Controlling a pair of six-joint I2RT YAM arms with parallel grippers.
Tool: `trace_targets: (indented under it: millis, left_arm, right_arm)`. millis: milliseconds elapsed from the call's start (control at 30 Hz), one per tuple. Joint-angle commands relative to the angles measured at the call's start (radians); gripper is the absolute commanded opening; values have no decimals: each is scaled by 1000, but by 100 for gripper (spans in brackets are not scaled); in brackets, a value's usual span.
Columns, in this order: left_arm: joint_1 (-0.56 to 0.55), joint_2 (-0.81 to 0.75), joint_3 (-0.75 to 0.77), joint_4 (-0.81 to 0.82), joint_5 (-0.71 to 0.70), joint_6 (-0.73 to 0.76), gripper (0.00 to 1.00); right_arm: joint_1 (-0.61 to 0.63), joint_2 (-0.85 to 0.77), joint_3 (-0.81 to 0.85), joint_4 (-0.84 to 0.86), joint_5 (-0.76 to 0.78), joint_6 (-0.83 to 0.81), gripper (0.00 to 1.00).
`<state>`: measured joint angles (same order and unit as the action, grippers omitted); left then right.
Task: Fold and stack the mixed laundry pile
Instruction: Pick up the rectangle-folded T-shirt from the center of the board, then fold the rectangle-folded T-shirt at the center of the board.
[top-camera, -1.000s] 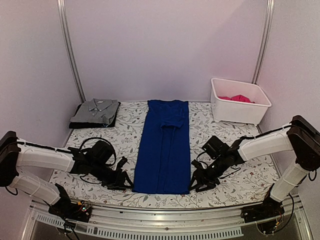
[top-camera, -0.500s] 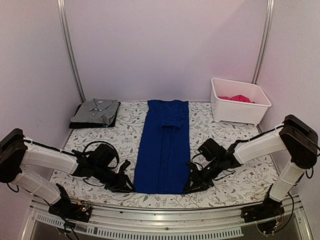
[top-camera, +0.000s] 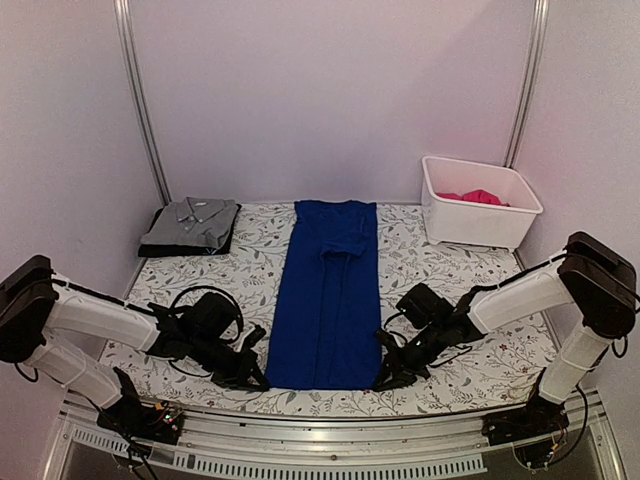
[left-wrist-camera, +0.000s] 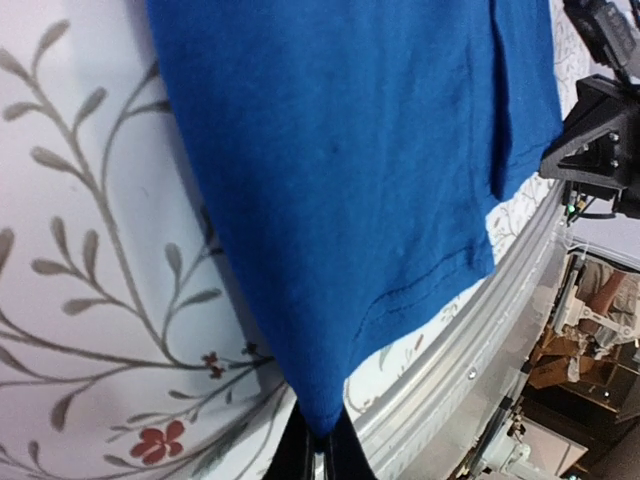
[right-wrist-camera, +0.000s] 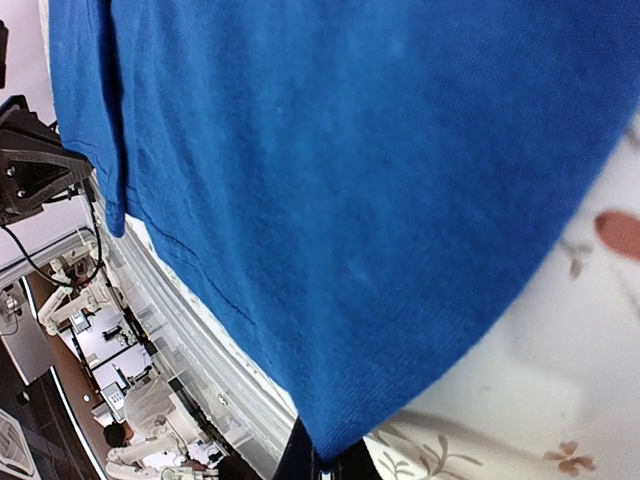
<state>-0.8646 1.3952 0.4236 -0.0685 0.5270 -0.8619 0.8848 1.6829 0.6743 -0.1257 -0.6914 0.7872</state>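
Lying flat along the white flowery table cover (top-camera: 470, 345), the long royal-blue cloth garment (top-camera: 328, 290) is seen from above, its near corners met by the left gripper (top-camera: 255, 378) and right gripper (top-camera: 385, 378). A folded grey collared shirt (top-camera: 190, 224) is laid far left; magenta-pink cloth (top-camera: 472, 197) is kept in the white plastic bin (top-camera: 480, 228). Only the wrist views show each corner clamped between pressed-together jaws.

Plain pale lilac walls (top-camera: 330, 90) closed in the desk (top-camera: 500, 355) on three sides, a metal upright (top-camera: 140, 110) standing in each back corner. A white floral covering (top-camera: 250, 270) lay over it, an aluminium rail (top-camera: 330, 438) edged its near side, and the light was soft and even.
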Motion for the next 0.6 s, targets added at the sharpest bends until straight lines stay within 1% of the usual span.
trace_targets:
  millis: [0,100,233,333,567]
  left_arm:
    - [-58,-93,3,-79,7,-1,0]
    - [-70,-165,0,-113,11,-17,0]
    - [-61,-218,39,-152,-24,1,0]
    - [-27,-178,91,-160,-20,29,0]
    - [51,-21,266,-193,-28,129,0]
  right_arm:
    - [40,-74,-23,-103,30,-35,0]
    - [43,-136,-20,-125,29,-29,0]
    - [42,-158,42,-169,51,-36,0]
    - [16,-143,95,-181,63,-49,0]
    - [-115,-97,206,-233,86,-130,0]
